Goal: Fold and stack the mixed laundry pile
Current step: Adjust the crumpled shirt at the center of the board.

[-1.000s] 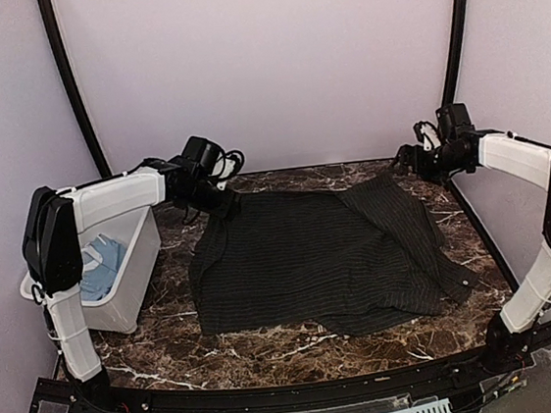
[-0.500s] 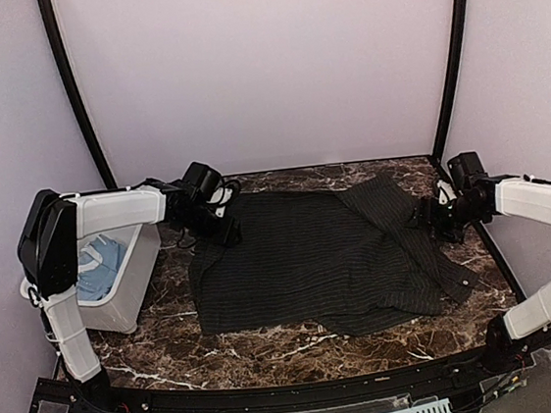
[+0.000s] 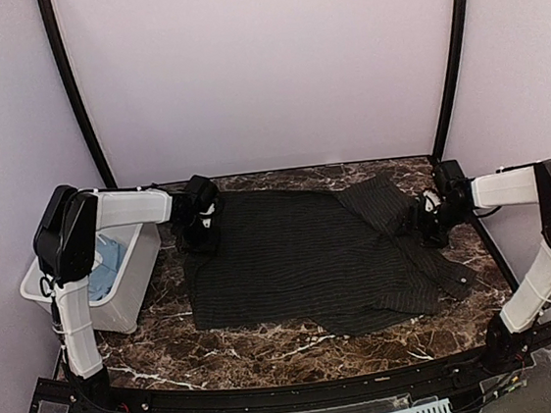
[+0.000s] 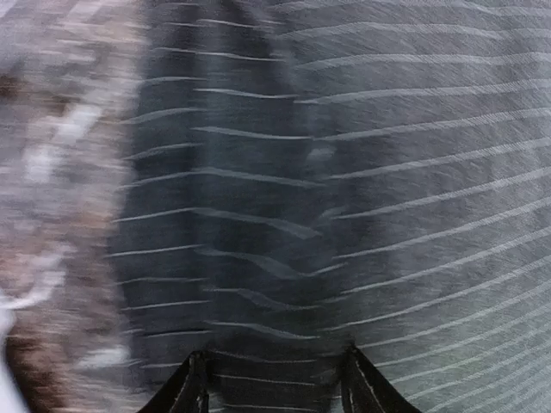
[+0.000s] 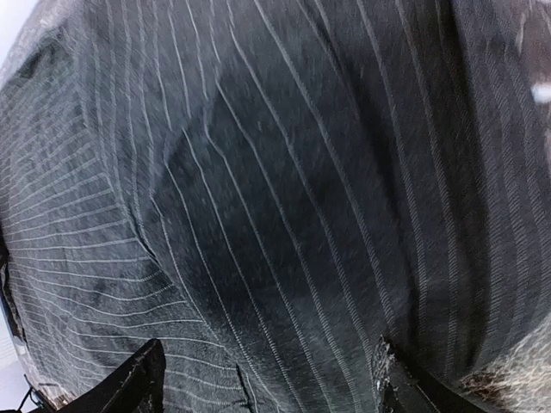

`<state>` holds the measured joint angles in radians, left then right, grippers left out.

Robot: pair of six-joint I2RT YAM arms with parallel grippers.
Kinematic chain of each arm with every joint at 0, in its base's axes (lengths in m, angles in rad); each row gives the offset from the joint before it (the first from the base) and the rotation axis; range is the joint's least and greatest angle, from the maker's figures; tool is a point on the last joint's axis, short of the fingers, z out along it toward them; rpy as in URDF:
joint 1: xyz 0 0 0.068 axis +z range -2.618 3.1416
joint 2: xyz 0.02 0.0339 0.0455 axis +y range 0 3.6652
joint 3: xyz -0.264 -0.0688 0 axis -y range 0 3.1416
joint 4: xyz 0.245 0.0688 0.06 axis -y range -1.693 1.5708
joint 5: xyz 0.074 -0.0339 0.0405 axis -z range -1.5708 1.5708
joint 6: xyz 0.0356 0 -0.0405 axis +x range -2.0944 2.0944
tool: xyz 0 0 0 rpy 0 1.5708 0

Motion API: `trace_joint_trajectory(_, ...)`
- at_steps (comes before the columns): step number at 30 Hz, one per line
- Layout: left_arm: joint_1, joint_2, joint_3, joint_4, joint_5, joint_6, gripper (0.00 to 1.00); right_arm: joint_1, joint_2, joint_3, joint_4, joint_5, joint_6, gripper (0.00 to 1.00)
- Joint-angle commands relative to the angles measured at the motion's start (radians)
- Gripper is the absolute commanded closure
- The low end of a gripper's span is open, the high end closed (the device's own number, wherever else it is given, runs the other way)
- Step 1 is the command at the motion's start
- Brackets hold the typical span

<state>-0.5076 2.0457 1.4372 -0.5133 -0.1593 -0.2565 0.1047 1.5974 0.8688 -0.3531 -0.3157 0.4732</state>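
- The black pinstriped shirt (image 3: pixel 301 263) is lying spread out flat in the middle of the brown marble table (image 3: pixel 271 350).
- One long part of the shirt is running down the right side, from the upper right toward the lower right of the top picture.
- The light blue T-shirt (image 3: pixel 106 264) is sitting bunched up inside the white bin (image 3: pixel 133 305) at the left of the picture, apart from the black shirt.
- The left claw (image 3: pixel 200 239) is reaching down onto the upper left corner of the black shirt, just beside the bin.
- In the left wrist picture, the left claw (image 4: pixel 275 391) is showing two finger tips at the bottom, standing about half apart, with the striped shirt (image 4: pixel 387 172) right under them. It is not pinching anything.
- The blurry table (image 4: pixel 52 172) is showing along the left side of that picture.
- The right claw (image 3: pixel 425 222) is reaching down onto the right side of the shirt, on the long part.
- In the right wrist picture, the right claw (image 5: pixel 267 387) is standing wide, with the striped shirt (image 5: pixel 258 172) filling almost the whole picture. It is not holding anything.
- A bit of table (image 5: pixel 516 374) is peeking out at the lower right.
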Motion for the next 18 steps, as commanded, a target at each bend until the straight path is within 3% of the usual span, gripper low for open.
trace_joint_trajectory(1, -0.002, -0.044, 0.044, -0.077, -0.305, -0.045, 0.48, 0.000, -0.038, 0.055, 0.005, 0.021, -0.028, 0.21)
trace_joint_trajectory(5, -0.037, -0.037, 0.095, -0.102, -0.487, -0.025, 0.46, -0.023, -0.108, 0.041, -0.026, 0.031, -0.039, 0.20)
trace_joint_trajectory(18, -0.039, -0.006, 0.173, -0.099, -0.412, 0.025, 0.43, -0.037, -0.236, -0.052, -0.097, -0.058, -0.012, 0.06)
